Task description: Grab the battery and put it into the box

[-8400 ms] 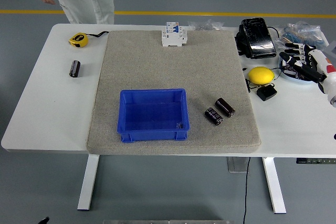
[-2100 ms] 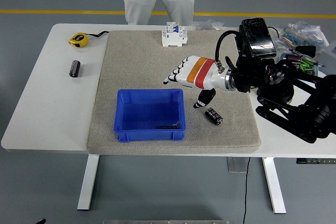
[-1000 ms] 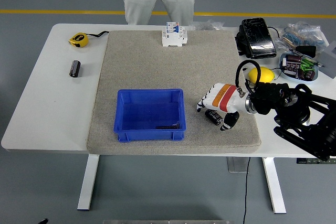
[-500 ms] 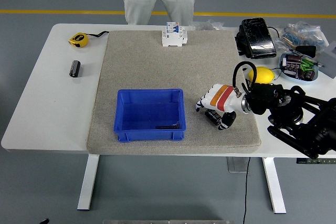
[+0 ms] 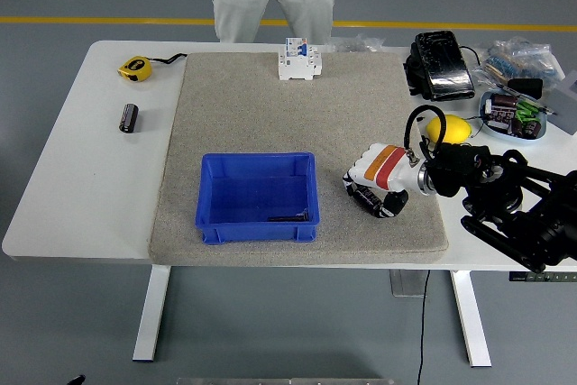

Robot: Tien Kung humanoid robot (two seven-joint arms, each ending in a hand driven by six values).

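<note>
One battery under my right hand, fingers curling around it, right of box. Stiff, smooth cylinder, likely rolls; grip mid-body.

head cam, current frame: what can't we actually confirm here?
- Black cylindrical battery: mostly covered by the right robot hand; contact unclear.
- Dark item inside the blue plastic box, near its front wall: too small to identify.
- Person at the far side: cut off by the top edge.
- Left arm: out of frame.
</note>
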